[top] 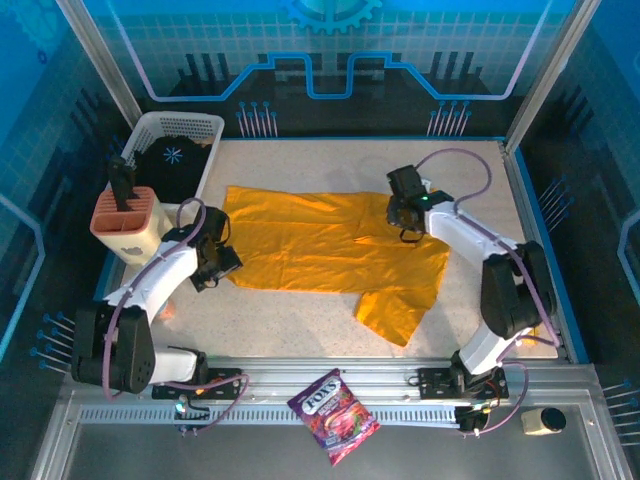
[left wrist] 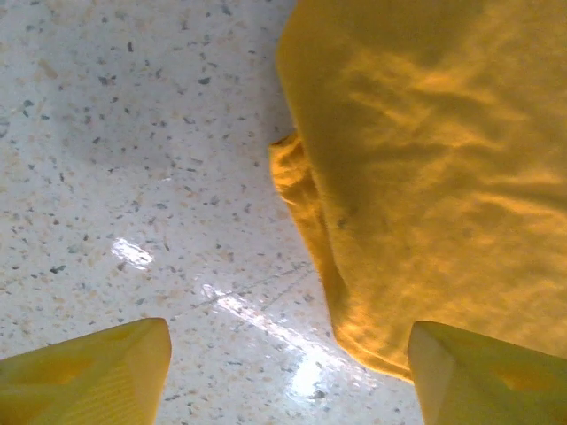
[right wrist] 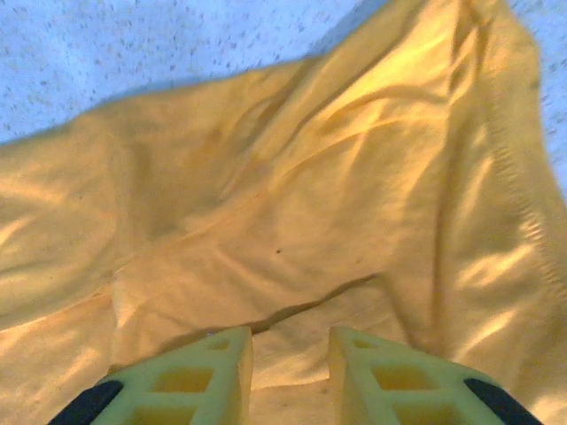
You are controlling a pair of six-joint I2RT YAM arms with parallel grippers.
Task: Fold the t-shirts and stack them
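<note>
A golden-yellow t-shirt (top: 330, 245) lies spread and partly folded across the middle of the table, with a loose flap hanging toward the front at the right. My left gripper (top: 220, 260) is low at the shirt's left edge. In the left wrist view its fingers (left wrist: 106, 372) stand wide apart over bare table, and the shirt's hem (left wrist: 354, 292) curls just inside the right finger. My right gripper (top: 405, 215) hovers over the shirt's upper right part. Seen from the right wrist, its gripper (right wrist: 291, 354) is open by a narrow gap above wrinkled cloth (right wrist: 292, 204), and nothing is pinched.
A white basket (top: 150, 128) holding a dark item stands at the back left. In front of it is a pink-orange holder (top: 125, 215). A candy bag (top: 333, 415) lies on the metal rail at the front, and a small pale object (top: 543, 420) lies at the front right.
</note>
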